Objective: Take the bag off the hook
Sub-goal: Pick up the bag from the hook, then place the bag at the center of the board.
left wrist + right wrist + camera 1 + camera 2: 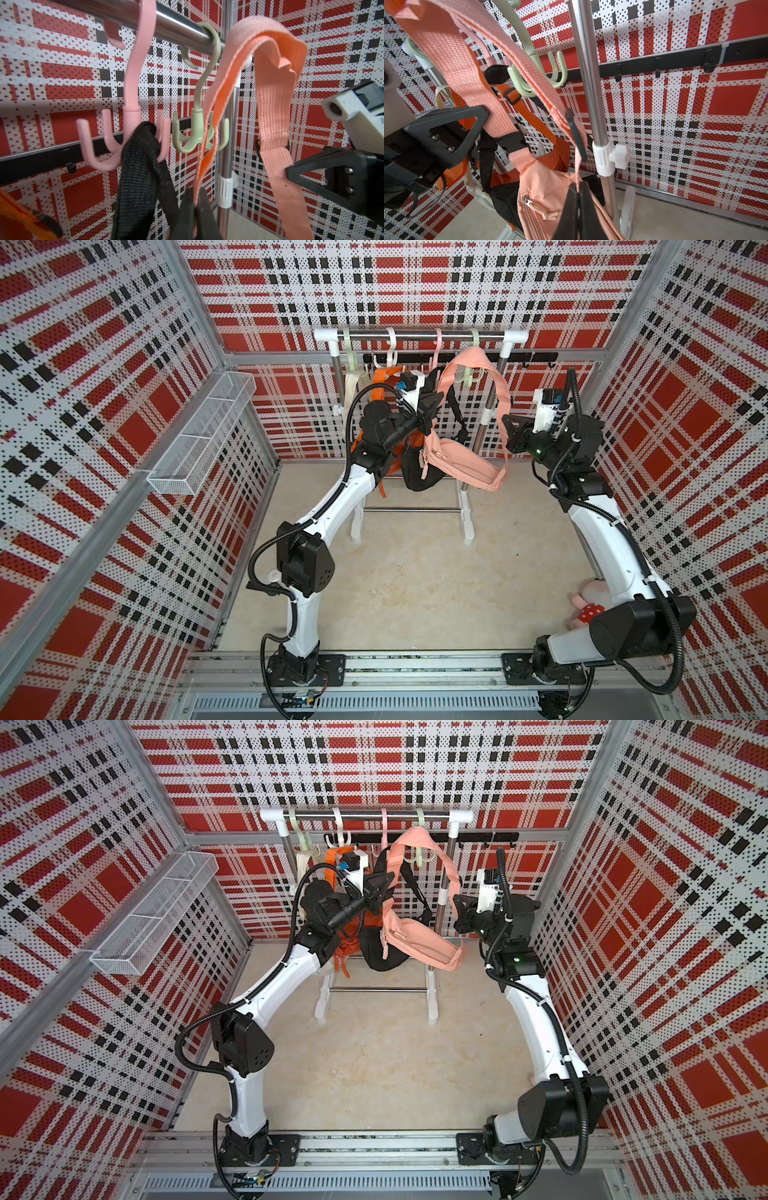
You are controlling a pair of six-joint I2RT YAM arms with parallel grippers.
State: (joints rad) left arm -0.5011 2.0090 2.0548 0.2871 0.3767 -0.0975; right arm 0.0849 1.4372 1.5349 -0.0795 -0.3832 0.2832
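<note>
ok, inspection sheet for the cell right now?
Surface: beige floor, lightly stained.
Job's things: pink bag hangs by its strap, looped above the green hook; whether it is free, cannot tell.
Clutter: black bag, orange bag and cream strap on the rack; plush toy by the right arm; wire basket on the wall.
Grippers: left gripper shut on the strap; right gripper likewise.
Cables: black conduits along both arms, no snag seen.
Surroundings: plaid perforated panels; black hook strip behind.
</note>
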